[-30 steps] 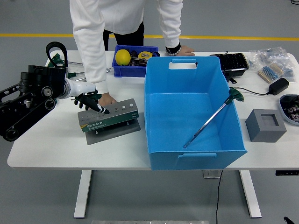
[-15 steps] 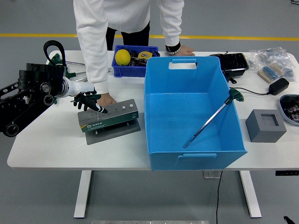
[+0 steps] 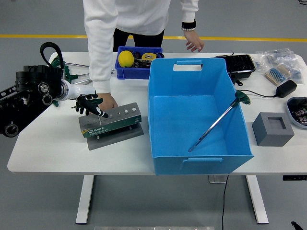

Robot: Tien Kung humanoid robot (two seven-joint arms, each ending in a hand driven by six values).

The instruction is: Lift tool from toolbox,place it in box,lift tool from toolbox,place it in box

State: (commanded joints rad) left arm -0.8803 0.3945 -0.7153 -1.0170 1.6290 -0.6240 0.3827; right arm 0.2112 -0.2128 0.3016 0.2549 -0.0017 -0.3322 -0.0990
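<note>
From my feed: big blue box point(image 3: 168, 165) sits nearest, at the table's point(image 3: 57, 153) front edge, right of centre; one long T-handle tool point(image 3: 216, 123) already lies in it, tip on the floor of the box, green handle propped on the right rim. Left of the box, the green-and-grey toolbox point(image 3: 110, 123) sits tilted on a grey plate point(image 3: 117, 136). My left hand point(image 3: 88, 103) is over the toolbox's left end, fingers curled down with fingertips point(image 3: 102, 114) on or just above the top face; a green T-handle shows in the grasp. Right arm isn't in my view. A person's hand point(image 3: 108, 101) is pressed down just behind the toolbox, close beside my hand. Right of the box, a grey block point(image 3: 272, 129) with a square recess. Further back, a small blue bin point(image 3: 136, 64) with a yellow ball point(image 3: 125, 58), a black tray point(image 3: 240, 64), and the person's other hand point(image 3: 194, 44) held above the far edge.
</note>
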